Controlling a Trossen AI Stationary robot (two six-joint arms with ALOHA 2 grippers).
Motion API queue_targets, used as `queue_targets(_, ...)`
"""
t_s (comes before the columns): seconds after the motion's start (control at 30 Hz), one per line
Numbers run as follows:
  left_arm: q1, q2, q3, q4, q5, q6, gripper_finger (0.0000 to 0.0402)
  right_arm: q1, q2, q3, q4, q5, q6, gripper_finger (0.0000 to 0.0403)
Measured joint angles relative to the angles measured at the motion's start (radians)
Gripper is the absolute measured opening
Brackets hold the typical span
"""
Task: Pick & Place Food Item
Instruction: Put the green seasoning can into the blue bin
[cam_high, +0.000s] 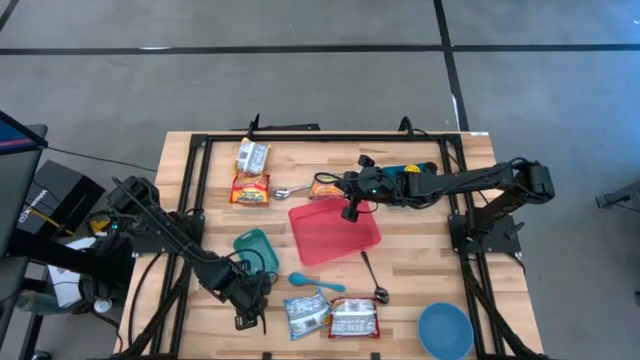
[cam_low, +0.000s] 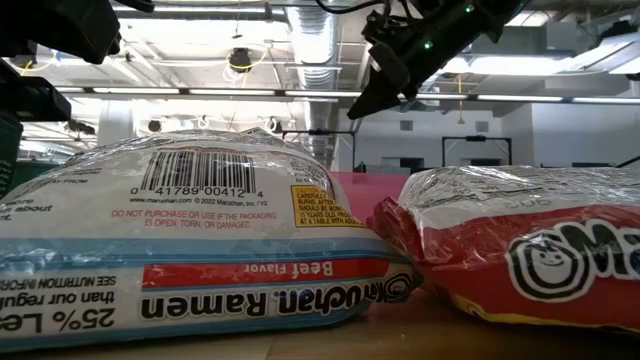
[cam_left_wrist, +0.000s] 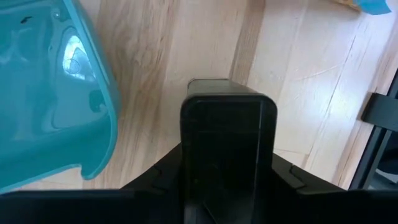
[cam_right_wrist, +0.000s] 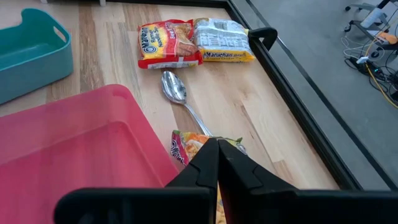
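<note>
The right hand (cam_high: 351, 212), pinched shut and empty over the pink tray's (cam_high: 335, 235) far rim, should spread before dropping onto the ramen packet (cam_high: 325, 186) beside it; the left hand (cam_high: 245, 303) sits by the teal bin (cam_high: 255, 247).

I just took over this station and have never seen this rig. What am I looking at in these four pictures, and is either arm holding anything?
Two dark robot arms work at a wooden table. One camera looks straight down, one sits at table height behind two ramen packets, and one rides on each wrist. The right gripper is shut, hanging over the far edge of the red tray; nothing shows in it. The left gripper sits low near the teal bin; I cannot tell its grip. Also there: more ramen packets, spoons, a blue bowl.
</note>
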Motion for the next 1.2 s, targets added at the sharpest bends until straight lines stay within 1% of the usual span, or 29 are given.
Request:
queue_targets(0.47, 0.0, -0.001, 0.0, 0.009, 0.007, -0.001, 0.0122, 0.0, 0.0, 0.0, 0.0, 0.0, 0.0, 0.0)
queue_targets(0.93, 0.0, -0.001, 0.0, 0.057, 0.064, -0.002, 0.0119, 0.0, 0.0, 0.0, 0.0, 0.0, 0.0, 0.0)
queue_targets(1.1, 0.0, -0.036, 0.0, 0.067, 0.061, -0.002, 0.0122, 0.0, 0.0, 0.0, 0.0, 0.0, 0.0, 0.0)
queue_targets(1.2, 0.0, -0.083, 0.0, 0.072, 0.037, -0.002, 0.0118, 0.0, 0.0, 0.0, 0.0, 0.0, 0.0, 0.0)
